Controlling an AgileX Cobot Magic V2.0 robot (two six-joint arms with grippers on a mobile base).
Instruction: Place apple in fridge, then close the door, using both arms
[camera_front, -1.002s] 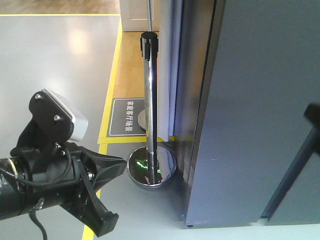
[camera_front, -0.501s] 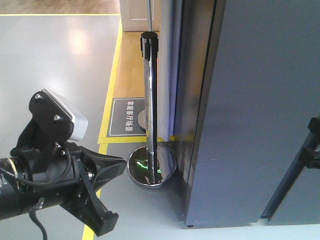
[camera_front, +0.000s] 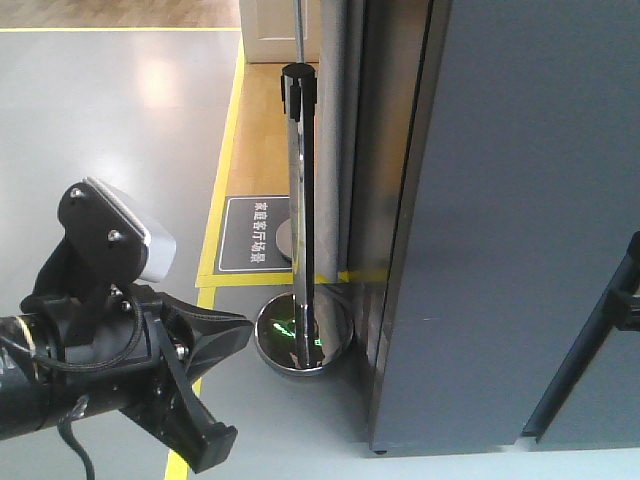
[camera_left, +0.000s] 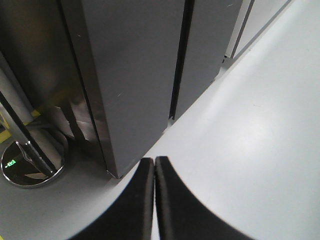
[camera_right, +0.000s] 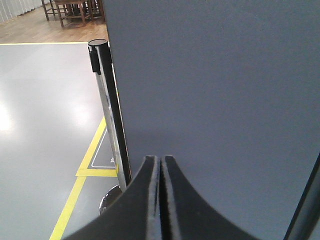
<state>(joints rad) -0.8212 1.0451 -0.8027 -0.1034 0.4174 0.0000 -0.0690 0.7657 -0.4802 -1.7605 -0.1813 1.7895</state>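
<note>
Both my pincers are pressed shut on nothing, the right pincer (camera_right: 160, 200) nearer, facing the upright grey door (camera_right: 215, 100) just ahead, the left pincer (camera_left: 154, 200) low by the fridge (camera_left: 135, 75); no apple in view.

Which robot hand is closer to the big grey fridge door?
The right. The right gripper, shut, points at the door with a gap between. The left gripper, also shut, hangs farther back over the floor near the fridge's bottom corner.

The left claw (camera_left: 154, 195) and the right claw (camera_right: 161, 200) each show fingers pressed together, gripping nothing.
</note>
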